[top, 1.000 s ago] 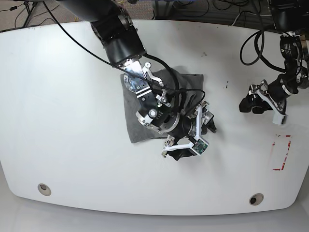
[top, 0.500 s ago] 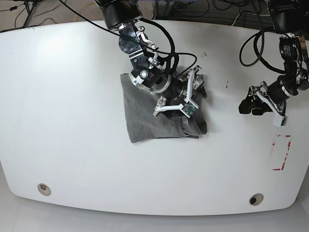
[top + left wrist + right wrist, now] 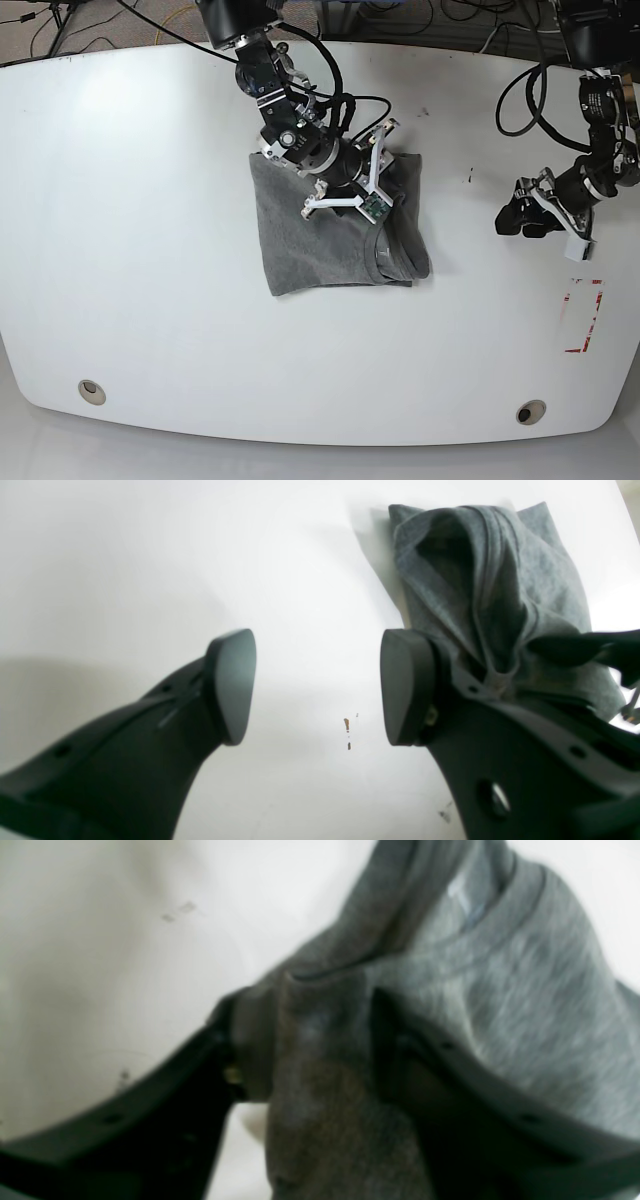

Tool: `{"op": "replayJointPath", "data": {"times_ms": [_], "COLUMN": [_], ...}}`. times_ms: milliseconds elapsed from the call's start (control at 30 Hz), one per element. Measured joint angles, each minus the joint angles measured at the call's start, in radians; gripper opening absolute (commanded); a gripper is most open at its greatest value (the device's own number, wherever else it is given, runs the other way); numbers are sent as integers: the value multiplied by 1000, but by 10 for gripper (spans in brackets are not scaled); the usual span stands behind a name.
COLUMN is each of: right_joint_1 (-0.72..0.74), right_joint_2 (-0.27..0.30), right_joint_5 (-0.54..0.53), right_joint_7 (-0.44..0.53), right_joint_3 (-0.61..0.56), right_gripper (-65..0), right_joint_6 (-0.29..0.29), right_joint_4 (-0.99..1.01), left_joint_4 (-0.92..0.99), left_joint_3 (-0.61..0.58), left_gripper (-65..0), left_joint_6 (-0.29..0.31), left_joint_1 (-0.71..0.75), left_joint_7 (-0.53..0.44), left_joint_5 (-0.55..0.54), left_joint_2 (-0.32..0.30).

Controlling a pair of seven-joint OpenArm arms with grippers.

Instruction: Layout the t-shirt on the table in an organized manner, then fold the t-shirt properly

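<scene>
The table (image 3: 140,250) is a glossy white top with curved edges that fills the base view; it has a small round hole (image 3: 91,391) near the front left corner and another (image 3: 530,411) near the front right, a red-and-white tape mark (image 3: 583,315) toward the right edge, and a few small black marks (image 3: 469,177) on the bare surface. No containers show on it. The t-shirt (image 3: 315,240) lies a little above the table's middle as a compact heather-grey folded block, roughly square, with thicker bunched layers along its right side and lower right corner. The right arm comes down from the top edge of the base view and its right gripper (image 3: 385,185) sits over the upper right part of the block. In the right wrist view its jaws are part open and closing on a thick wad of the grey cloth, which fills the gap between them and spills out beyond; a crew-neck seam runs across the fabric there, and a small pale label (image 3: 462,900) shows inside the collar, too blurred for any writing to be read. The left gripper (image 3: 522,217) hangs over bare table near the right edge, well apart from the shirt and above the tape mark. In the left wrist view its two dark pads (image 3: 232,685) stand wide apart with nothing between them but white table and a few tiny brown specks (image 3: 346,725), while the shirt's bunched folds rise beyond the right-hand pad.
</scene>
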State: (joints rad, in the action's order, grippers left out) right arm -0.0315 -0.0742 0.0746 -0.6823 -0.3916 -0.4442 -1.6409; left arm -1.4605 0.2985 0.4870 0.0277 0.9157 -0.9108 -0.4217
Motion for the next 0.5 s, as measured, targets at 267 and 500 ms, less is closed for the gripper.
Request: {"op": "replayJointPath", "data": {"times_ms": [267, 500], "right_joint_1": [0, 0], "right_joint_2": [0, -1], "right_joint_5": [5, 5], "right_joint_7": [93, 143], "right_joint_3": [0, 0], "right_gripper": [-425, -426], "right_joint_6": [5, 10], "right_joint_4": [105, 164], "left_joint_4": [0, 0], "left_joint_3": [0, 0], "left_gripper": [-283, -283], "left_joint_6": [0, 0], "left_joint_1": [0, 5], "left_joint_7": [0, 0], "left_joint_5": [0, 0], "left_joint_2": [0, 0]}}
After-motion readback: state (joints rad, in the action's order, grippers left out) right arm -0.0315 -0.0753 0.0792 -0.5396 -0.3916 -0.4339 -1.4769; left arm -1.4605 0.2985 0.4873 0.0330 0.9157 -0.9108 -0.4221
